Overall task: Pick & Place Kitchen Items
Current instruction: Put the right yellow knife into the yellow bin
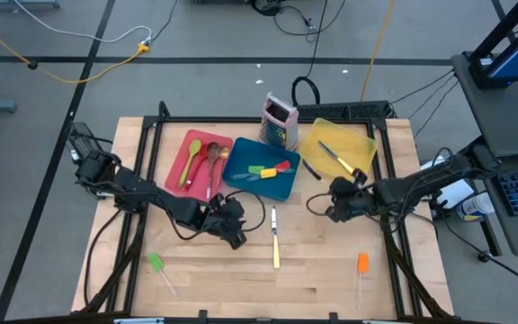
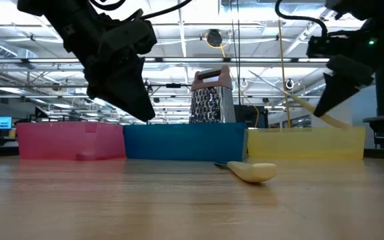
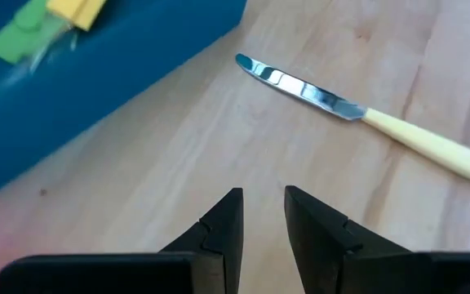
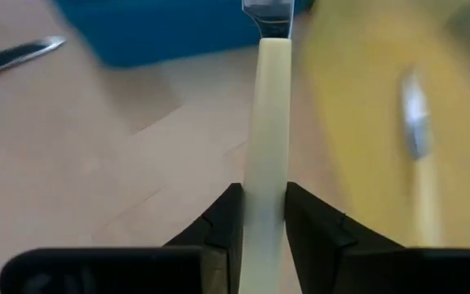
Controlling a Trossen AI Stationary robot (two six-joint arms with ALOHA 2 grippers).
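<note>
Because three trays sit side by side at the back of the table, a sorting by kind can be judged: spoons lie in the red tray [image 1: 176, 165], spatulas in the blue tray [image 1: 241, 184], and pale-handled cutlery in the yellow tray [image 1: 367, 142]. A piece of cutlery [image 4: 266, 122] is clamped by its cream handle in the right gripper [image 4: 263, 214], which is held near the front edge of the yellow tray, probably so it can be dropped among its like. The left gripper [image 3: 262, 219] is kept narrowly parted and empty above bare wood, a little way off a knife [image 1: 275, 236] lying on the table, likely its next pick. A green spatula [image 1: 158, 266] and an orange spatula [image 1: 362, 265] lie near the front edge.
</note>
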